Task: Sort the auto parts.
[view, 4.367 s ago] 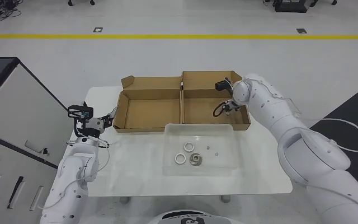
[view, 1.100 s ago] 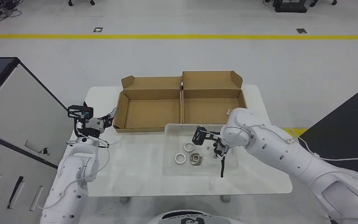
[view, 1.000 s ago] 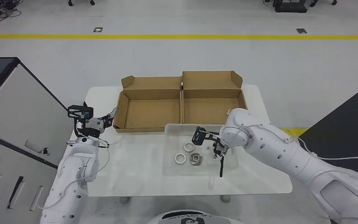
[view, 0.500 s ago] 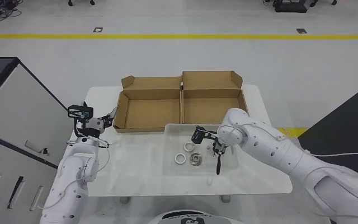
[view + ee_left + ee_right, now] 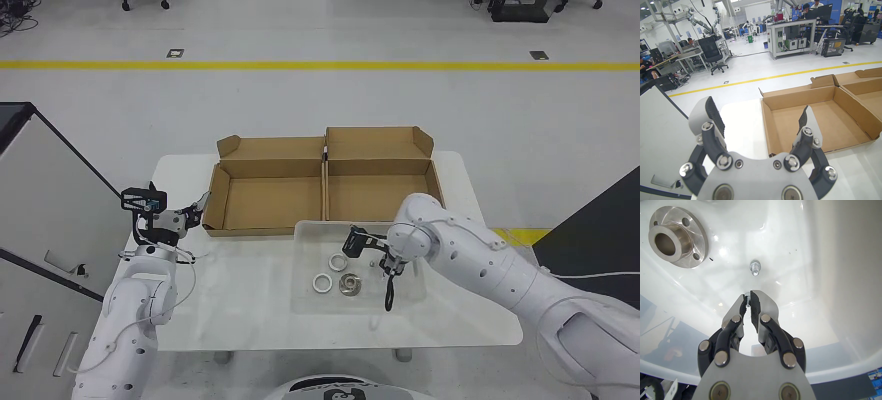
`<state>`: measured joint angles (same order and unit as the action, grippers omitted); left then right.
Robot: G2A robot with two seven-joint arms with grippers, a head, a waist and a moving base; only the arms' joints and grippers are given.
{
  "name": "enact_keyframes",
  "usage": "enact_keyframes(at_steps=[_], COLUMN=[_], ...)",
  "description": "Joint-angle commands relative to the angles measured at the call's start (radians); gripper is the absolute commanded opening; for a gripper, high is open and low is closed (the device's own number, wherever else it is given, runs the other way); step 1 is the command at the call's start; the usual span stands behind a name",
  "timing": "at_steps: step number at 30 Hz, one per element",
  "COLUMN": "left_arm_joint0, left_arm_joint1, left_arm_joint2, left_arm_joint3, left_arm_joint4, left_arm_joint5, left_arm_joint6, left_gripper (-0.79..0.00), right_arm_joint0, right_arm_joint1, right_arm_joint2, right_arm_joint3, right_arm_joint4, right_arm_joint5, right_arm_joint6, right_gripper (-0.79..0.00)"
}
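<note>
Fingers point(image 5: 754, 308) of my right gripper point(image 5: 747, 295) pinch a small bolt point(image 5: 747, 301) at their tips, shank along them. Another bolt point(image 5: 754, 269) lies just beyond.

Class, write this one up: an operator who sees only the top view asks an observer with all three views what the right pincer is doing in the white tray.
Operator: The arm blocks my view. Is anything gripped?
Observer: Yes. The right pincer is shut on a small bolt, held at its tips.
Operator: Anything else close by?
Observer: A loose bolt lies on the tray floor just beyond the tips, apart from the metal flange.
Operator: And the other arm?
Observer: The left pincer is open and empty, facing the cardboard box.
</note>
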<state>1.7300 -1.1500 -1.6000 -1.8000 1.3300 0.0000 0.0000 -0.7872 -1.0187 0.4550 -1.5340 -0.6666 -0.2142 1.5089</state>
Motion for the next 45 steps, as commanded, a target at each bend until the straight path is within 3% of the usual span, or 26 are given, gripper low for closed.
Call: enact_keyframes(at_steps=[1, 10, 22, 29, 41, 45], left_arm_joint0=[0.0, 0.0, 0.0, 0.0, 0.0, 0.0], left_arm_joint1=[0.0, 0.0, 0.0, 0.0, 0.0, 0.0], left_arm_joint2=[0.0, 0.0, 0.0, 0.0, 0.0, 0.0], left_arm_joint3=[0.0, 0.0, 0.0, 0.0, 0.0, 0.0], left_arm_joint4=[0.0, 0.0, 0.0, 0.0, 0.0, 0.0], left_arm_joint5=[0.0, 0.0, 0.0, 0.0, 0.0, 0.0], left_arm_joint6=[0.0, 0.0, 0.0, 0.0, 0.0, 0.0], left_gripper=[0.0, 0.0, 0.0, 0.0, 0.0, 0.0], right_arm_joint0=[0.0, 0.006, 0.073, 0.114, 0.116, 0.092], right_arm_joint1=[0.002, 0.05, 0.194, 0.266, 0.269, 0.275], right_arm_joint2=[0.008, 0.084, 0.194, 0.214, 0.213, 0.268], right_arm_joint3=[-0.011, -0.148, -0.373, -0.429, -0.429, -0.371], right_arm_joint4=[0.006, 0.072, 0.28, 0.407, 0.412, 0.506], right_arm_joint5=[0.005, 0.043, 0.067, 0.075, 0.075, 0.087], right_arm_joint6=[0.012, 0.027, 0.027, 0.027, 0.027, -0.072], right_gripper=[-0.785, -0.785, -0.785, -0.785, -0.785, -0.785])
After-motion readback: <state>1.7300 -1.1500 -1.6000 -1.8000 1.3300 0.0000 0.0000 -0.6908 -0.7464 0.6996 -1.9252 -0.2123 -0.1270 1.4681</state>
